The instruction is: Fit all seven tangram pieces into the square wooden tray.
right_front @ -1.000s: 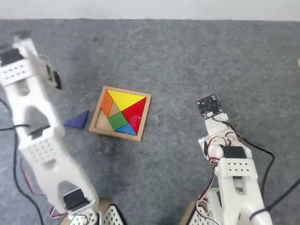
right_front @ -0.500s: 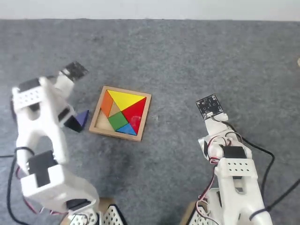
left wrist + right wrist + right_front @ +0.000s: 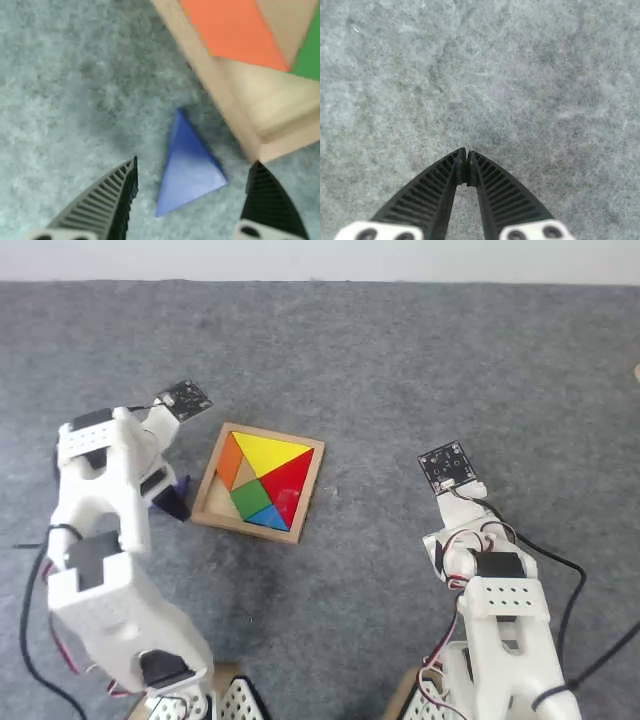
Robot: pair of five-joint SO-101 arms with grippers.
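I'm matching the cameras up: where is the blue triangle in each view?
High view: blue triangle just left of the tray, partly under the left arm.
Left wrist view: between the open left hand fingers, beside the tray's corner.
Right wrist view: grey mat beyond the shut right hand.
Shared landmark: the tray's corner.

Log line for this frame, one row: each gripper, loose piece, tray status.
left gripper: open, straddling blue triangle beside tray | right gripper: shut, empty, over carpet | tray: one corner slot unfilled
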